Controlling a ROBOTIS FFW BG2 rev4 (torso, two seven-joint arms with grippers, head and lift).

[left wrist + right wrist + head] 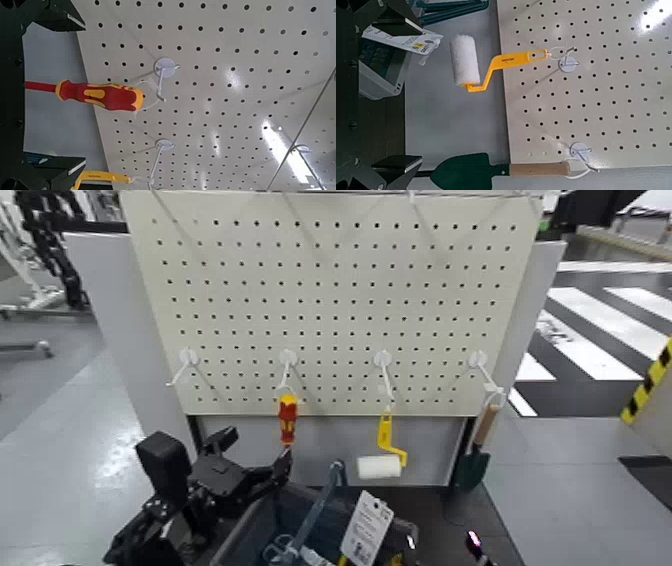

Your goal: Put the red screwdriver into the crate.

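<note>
The red screwdriver (287, 418) hangs from a pegboard hook, handle up and shaft down; it also shows in the left wrist view (99, 94). My left gripper (281, 466) is raised just below and in front of its shaft. In the left wrist view the gripper (78, 93) is open, its fingers (59, 17) wide apart on either side of the screwdriver and not touching it. The dark crate (262, 525) with its blue bar handle and white tag (366, 528) stands below the board. My right gripper (403, 89) is open and empty, facing the board's right part.
A yellow-handled white paint roller (381, 460) and a wooden-handled green trowel (476, 448) hang to the right of the screwdriver. Both show in the right wrist view, the roller (464, 60) and the trowel (472, 172). An empty hook (187, 362) is at the left.
</note>
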